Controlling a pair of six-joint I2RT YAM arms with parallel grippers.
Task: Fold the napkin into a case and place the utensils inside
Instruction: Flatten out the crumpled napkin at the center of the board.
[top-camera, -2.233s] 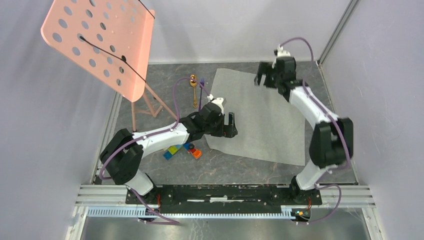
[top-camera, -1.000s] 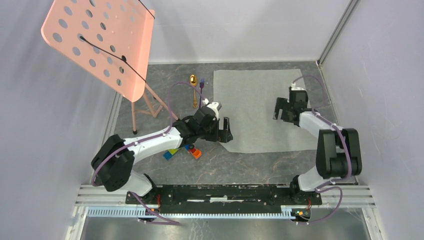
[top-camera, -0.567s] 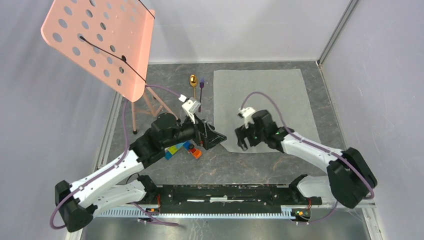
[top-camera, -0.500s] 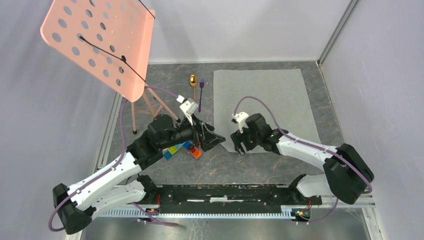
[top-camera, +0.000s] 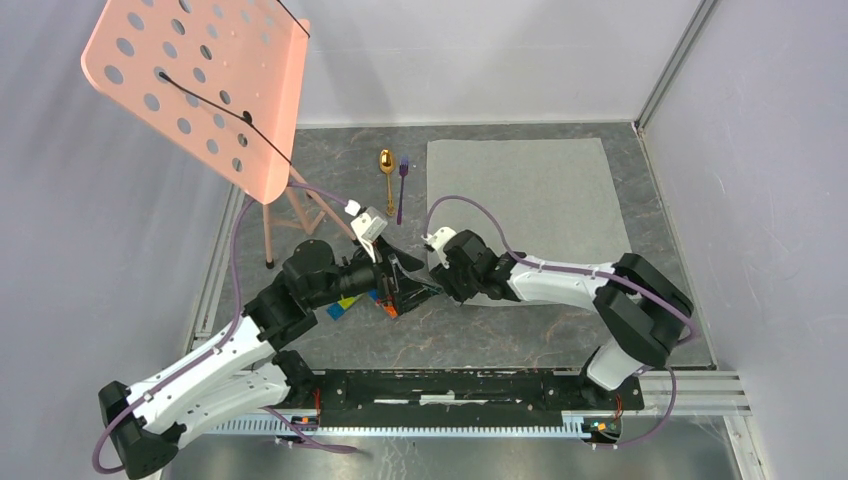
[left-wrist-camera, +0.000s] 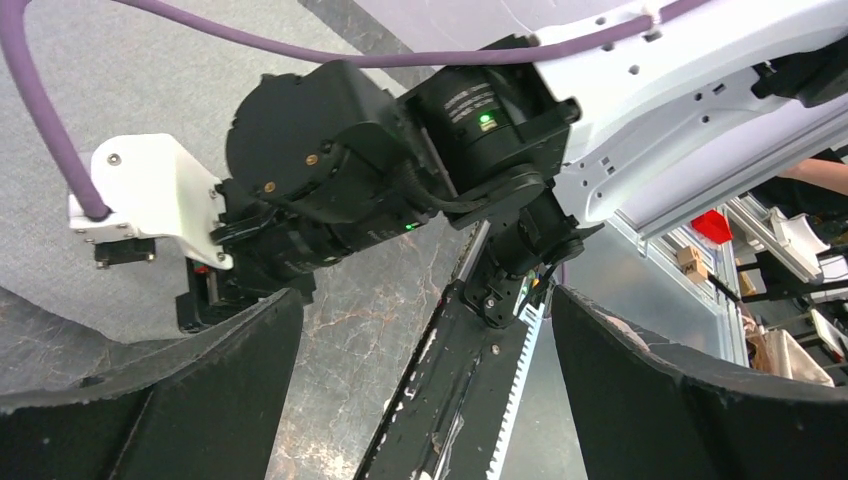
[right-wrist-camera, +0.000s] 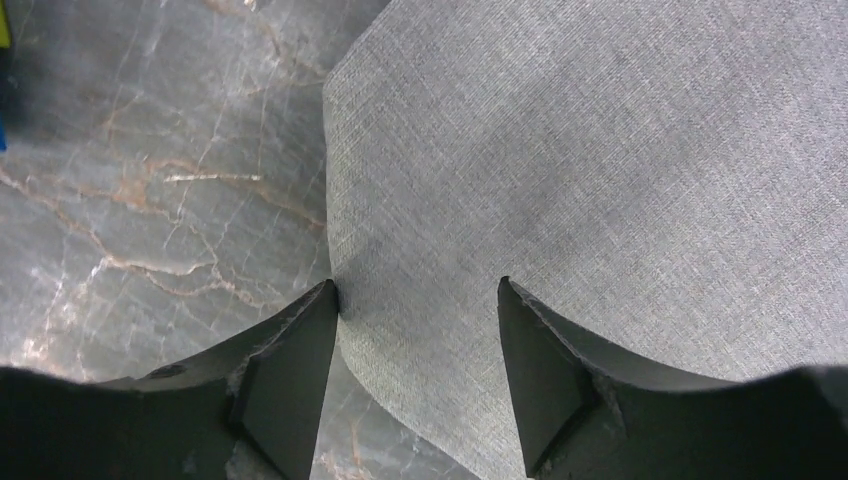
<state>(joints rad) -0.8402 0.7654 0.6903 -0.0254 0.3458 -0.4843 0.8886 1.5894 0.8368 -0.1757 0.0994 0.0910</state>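
Standing apart, the right jaws frame the near-left corner of the napkin (right-wrist-camera: 600, 200), one tip at its edge beside open worktop (right-wrist-camera: 150, 200); the left jaws gape empty nearby.

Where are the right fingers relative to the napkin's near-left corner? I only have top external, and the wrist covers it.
Observer: In the right wrist view, the right gripper straddles that corner of the napkin. One finger is at the cloth's edge by the bare table, the other is over the cloth.
Operator: Pinched?
Observer: No. The jaws stand apart and the cloth lies flat between them.
Operator: Left gripper holding anything?
Observer: In the left wrist view, the left gripper is wide open with nothing between its fingers.
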